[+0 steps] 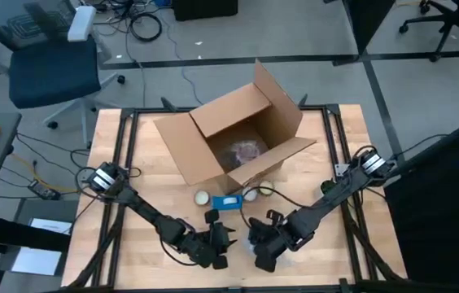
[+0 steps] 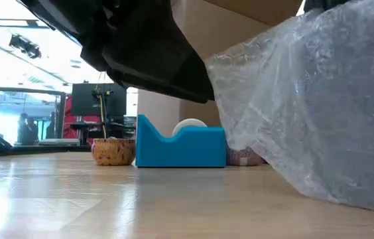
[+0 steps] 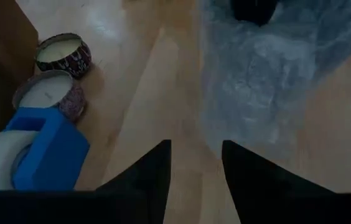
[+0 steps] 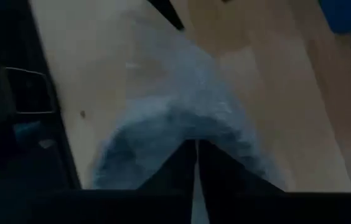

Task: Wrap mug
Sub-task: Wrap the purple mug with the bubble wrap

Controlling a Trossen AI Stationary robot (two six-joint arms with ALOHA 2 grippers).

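A bundle of clear bubble wrap (image 3: 269,68) lies on the wooden table near its front edge and fills the right of the low view (image 2: 319,99). The mug does not show plainly; a dark bluish mass (image 4: 163,143) sits under the wrap. My right gripper (image 4: 196,163) is shut on the wrap, and shows as a dark shape (image 3: 256,9) at the wrap's far side in the left wrist view. My left gripper (image 3: 197,165) is open just short of the wrap's near edge, with bare table between its fingers. In the high view the two grippers (image 1: 217,242) (image 1: 262,246) face each other. My right gripper pinches the bubble wrap (image 4: 191,134) between its two fingers, at the top of the bundle's rounded bulge. The fingers themselves hide how many layers they have. The wrap's lower part rests on the table (image 2: 346,192).
An open cardboard box (image 1: 238,134) stands in the middle of the table. In front of it are a blue tape dispenser (image 1: 228,203) (image 3: 38,149) and three small candle tins (image 3: 63,53) (image 3: 48,93). The table's front edge is close behind both grippers.
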